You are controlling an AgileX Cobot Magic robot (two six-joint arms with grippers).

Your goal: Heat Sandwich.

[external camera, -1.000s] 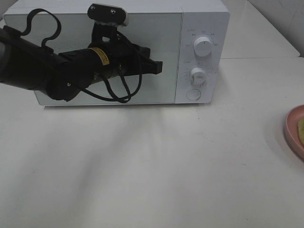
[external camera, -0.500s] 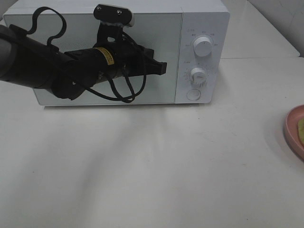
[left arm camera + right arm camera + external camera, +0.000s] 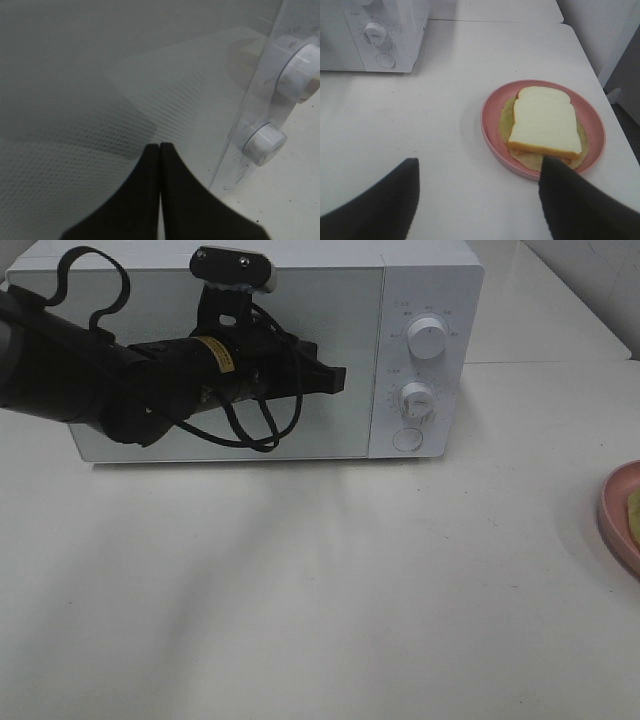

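L gripper (image 3: 338, 381): your jaws pressed together, at microwave (image 3: 420, 300) door.
R gripper (image 3: 477, 200): spread wide, empty, near sandwich (image 3: 545, 122) on plate (image 3: 490, 120).

Pretty plain setup here: a big white desk (image 3: 330, 590) with a smooth, slightly glossy top that takes up nearly the whole overhead view, with soft grey shadows smeared across the left half. A seam runs across the surface toward the back right, like two desk sections butted together. The light is even and diffuse, no hard glare anywhere. In the right wrist view a pale wall or panel (image 3: 600, 30) stands just past the desk's far corner, and a strip of darker floor (image 3: 629, 107) shows beyond the desk edge.
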